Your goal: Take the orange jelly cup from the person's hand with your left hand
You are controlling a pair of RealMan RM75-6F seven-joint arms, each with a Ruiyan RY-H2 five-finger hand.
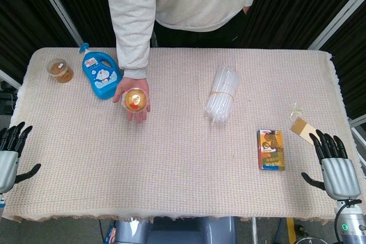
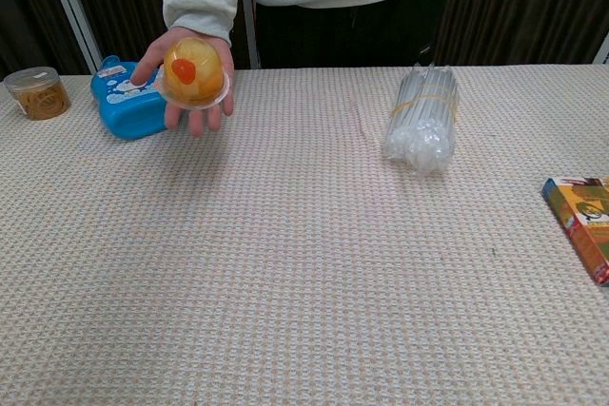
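An orange jelly cup (image 1: pixel 135 100) (image 2: pixel 194 71) lies on the upturned palm of the person's hand (image 1: pixel 132 93) (image 2: pixel 191 92), held over the table's far left part. My left hand (image 1: pixel 11 154) rests at the table's near left edge, fingers spread, holding nothing, far from the cup. My right hand (image 1: pixel 334 167) sits at the near right edge, also spread and empty. Neither hand shows in the chest view.
A blue bottle (image 1: pixel 98 74) (image 2: pixel 128 100) lies just left of the person's hand, a small tub (image 1: pixel 60 70) (image 2: pixel 37 92) beyond it. A bundle of clear straws (image 1: pixel 222 93) (image 2: pixel 422 121) lies centre right. An orange box (image 1: pixel 270 149) (image 2: pixel 582 219) and a paper tag (image 1: pixel 303 127) are near my right hand.
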